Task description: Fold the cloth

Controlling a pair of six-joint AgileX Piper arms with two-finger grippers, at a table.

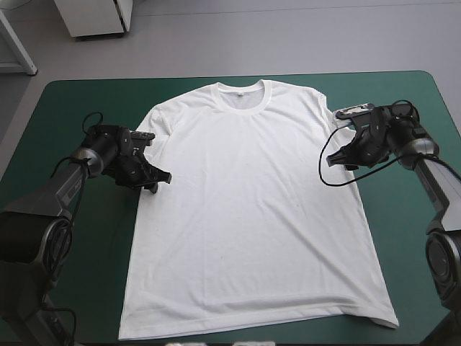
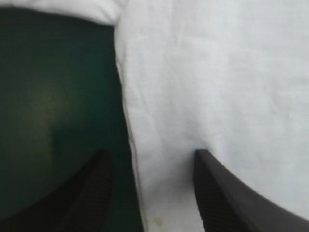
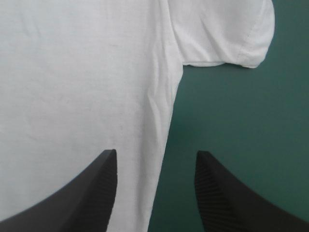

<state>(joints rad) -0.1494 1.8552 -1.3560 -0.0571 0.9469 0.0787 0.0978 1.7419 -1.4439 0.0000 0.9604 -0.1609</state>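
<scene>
Evidently the left tool stands partly open and holds nothing, one black finger over the teal-green cover and the other over white cloth, with the side edge of the T-shirt running between them just below the armpit. The right tool mirrors it at the opposite side edge, also partly open and empty, with the short sleeve ahead of it. The T-shirt lies spread flat in the middle of the bench, collar toward the far edge and hem close to the near edge. The step in hand looks like a paired pinch at both side edges. To do it well, each tool should probably come down until its outer finger slides beneath the edge and catches both layers, shutting only once cloth sits well in. Matching the two grips at the same level along the sides would likely keep the fold line straight; a shallow bite risks slipping.
</scene>
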